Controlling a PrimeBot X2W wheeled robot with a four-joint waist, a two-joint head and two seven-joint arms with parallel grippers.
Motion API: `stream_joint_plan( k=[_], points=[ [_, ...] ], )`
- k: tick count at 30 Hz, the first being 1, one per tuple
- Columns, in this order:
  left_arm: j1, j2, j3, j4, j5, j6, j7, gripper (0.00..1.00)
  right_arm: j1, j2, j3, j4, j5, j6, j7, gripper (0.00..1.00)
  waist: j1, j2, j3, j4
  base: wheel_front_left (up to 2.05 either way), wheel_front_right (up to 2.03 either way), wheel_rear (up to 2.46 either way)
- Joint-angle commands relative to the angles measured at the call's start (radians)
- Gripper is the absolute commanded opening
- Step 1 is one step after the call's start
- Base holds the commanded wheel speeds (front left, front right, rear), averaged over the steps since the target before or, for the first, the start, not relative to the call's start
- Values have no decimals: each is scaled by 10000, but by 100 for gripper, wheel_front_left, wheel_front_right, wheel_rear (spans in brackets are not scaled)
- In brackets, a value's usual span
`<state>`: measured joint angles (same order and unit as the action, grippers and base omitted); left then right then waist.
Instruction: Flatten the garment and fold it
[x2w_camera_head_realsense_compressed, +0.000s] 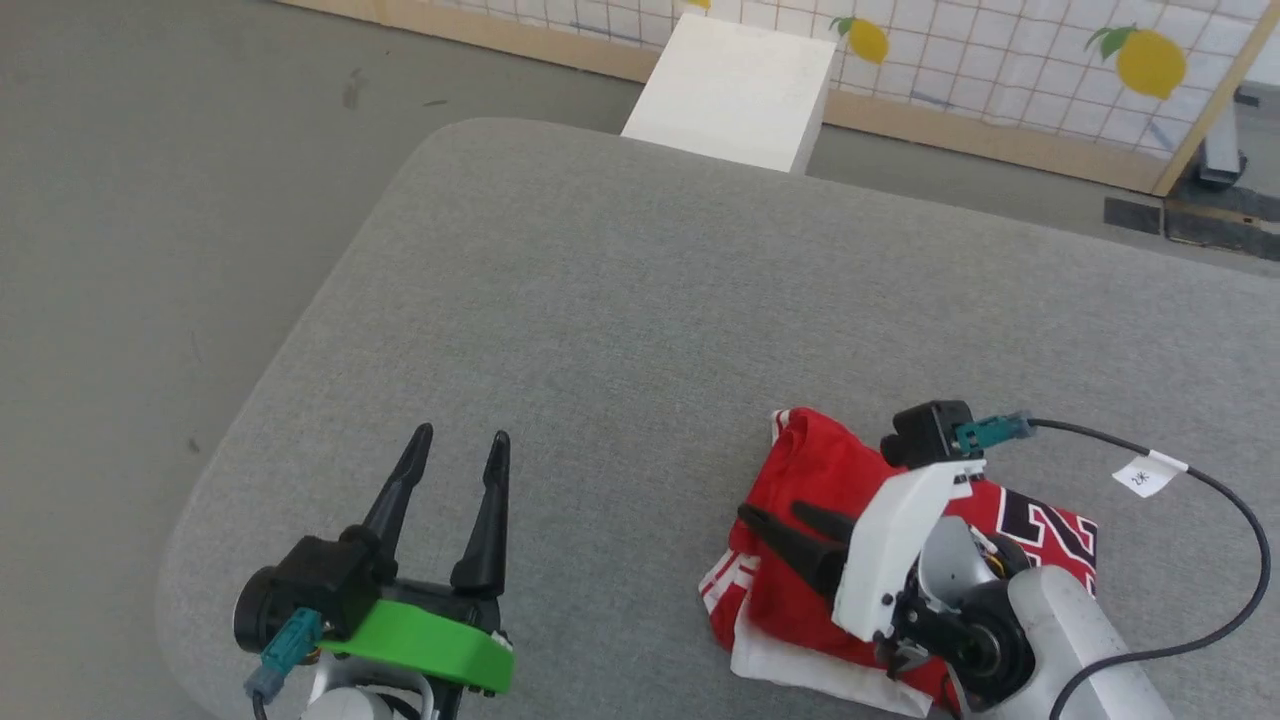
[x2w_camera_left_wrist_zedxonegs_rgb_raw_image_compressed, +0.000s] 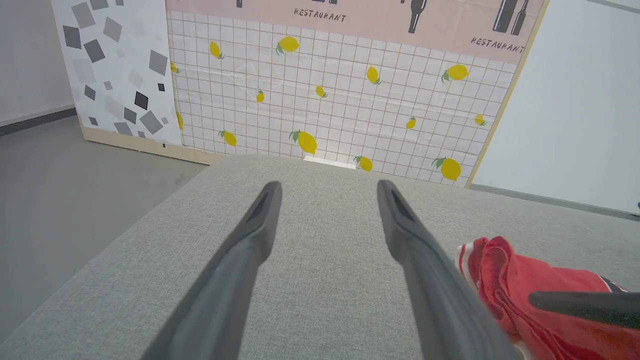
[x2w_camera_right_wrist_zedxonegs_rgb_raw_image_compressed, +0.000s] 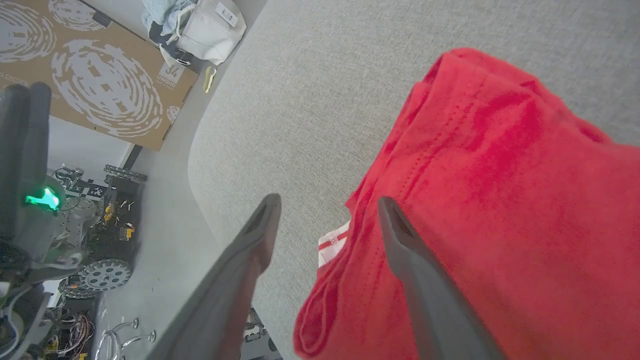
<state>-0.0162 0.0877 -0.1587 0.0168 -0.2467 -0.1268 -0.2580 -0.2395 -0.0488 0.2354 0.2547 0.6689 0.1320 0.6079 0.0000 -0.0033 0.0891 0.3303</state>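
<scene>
The garment (x2w_camera_head_realsense_compressed: 830, 470) lies folded in a red packet with white sleeve cloth and a black print at the near right of the grey padded table (x2w_camera_head_realsense_compressed: 620, 300). My right gripper (x2w_camera_head_realsense_compressed: 770, 510) hovers just over the packet's left edge, fingers pointing left. In the right wrist view my right gripper (x2w_camera_right_wrist_zedxonegs_rgb_raw_image_compressed: 328, 201) is open, one finger over the garment (x2w_camera_right_wrist_zedxonegs_rgb_raw_image_compressed: 500, 200), its striped trim (x2w_camera_right_wrist_zedxonegs_rgb_raw_image_compressed: 332, 242) in the gap, nothing held. At the near left my left gripper (x2w_camera_head_realsense_compressed: 463, 437) is open over bare table. The left wrist view shows my left gripper (x2w_camera_left_wrist_zedxonegs_rgb_raw_image_compressed: 328, 186) empty, with the garment (x2w_camera_left_wrist_zedxonegs_rgb_raw_image_compressed: 505, 270) to its right.
A white box (x2w_camera_head_realsense_compressed: 735, 90) stands on the floor past the table's far edge, in front of a lemon-patterned panel (x2w_camera_head_realsense_compressed: 1000, 60). A black cable with a white tag (x2w_camera_head_realsense_compressed: 1150, 473) loops over the table at the right. Grey floor (x2w_camera_head_realsense_compressed: 150, 200) lies to the left.
</scene>
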Motion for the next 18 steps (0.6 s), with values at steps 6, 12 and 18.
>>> stream_joint_plan(
  k=[6, 12, 18],
  points=[
    [27, -45, 81, 33, -125, -38, -38, 100, -611, -235, -426, -143, -634, -13, -781, 100, 0, 33, -369, -520, 0, 0, 0],
    [95, -92, 445, -57, -438, -38, -38, 100, -955, -2129, -393, -640, -2663, -13, -3139, 100, 0, 33, -622, -1027, 0, 0, 0],
    [207, -54, 518, -2, -577, -38, -38, 100, -519, -3254, -954, -723, -4015, -13, -5437, 100, 0, 33, -778, -1520, 0, 0, 0]
  ],
)
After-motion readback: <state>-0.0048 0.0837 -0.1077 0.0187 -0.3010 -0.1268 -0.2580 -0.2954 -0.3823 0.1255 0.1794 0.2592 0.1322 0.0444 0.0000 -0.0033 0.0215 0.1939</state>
